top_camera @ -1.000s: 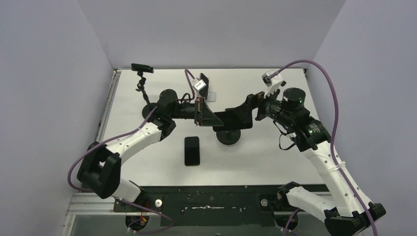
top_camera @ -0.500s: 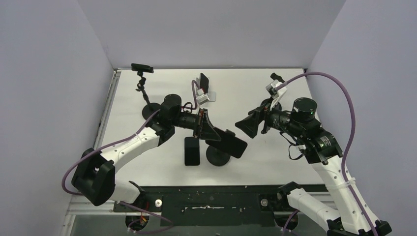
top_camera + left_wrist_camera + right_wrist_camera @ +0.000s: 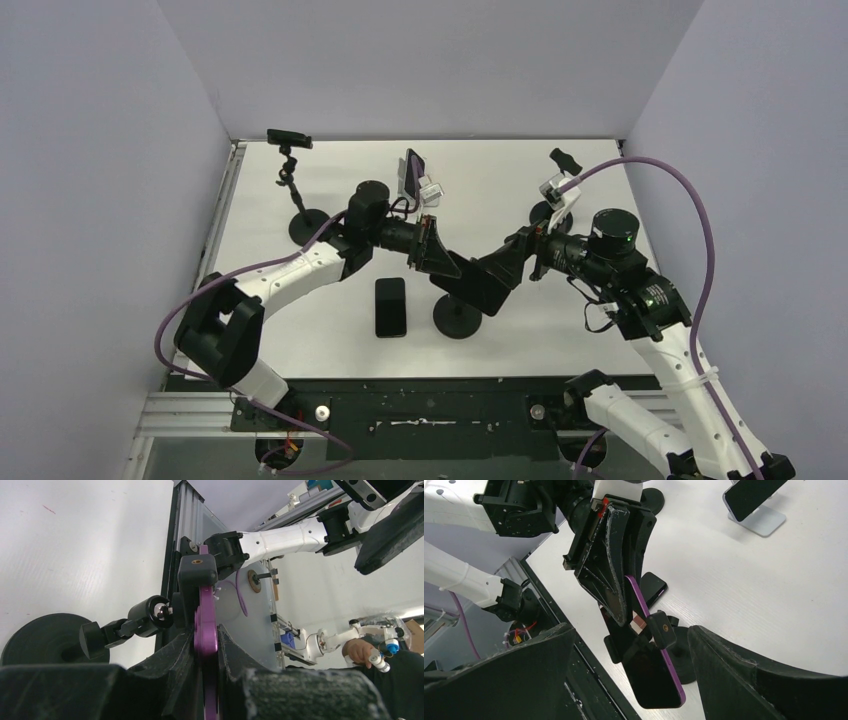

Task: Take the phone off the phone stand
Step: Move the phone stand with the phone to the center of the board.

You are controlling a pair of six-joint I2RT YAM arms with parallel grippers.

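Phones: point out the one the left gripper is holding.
The purple-edged phone, pinched by the left gripper. The black phone lies flat on the table; a third phone leans on a silver stand.

Overhead camera, fixed above and behind the arm bases, looks down and forward across the white table (image 3: pixel 330 345). Left wrist camera sits tight against the purple-edged phone (image 3: pixel 206 630), sighting along it toward the frame rail (image 3: pixel 186 510). Right wrist camera looks leftward from slightly farther off, sharing that phone, seemingly the dark slab mid-table overhead.
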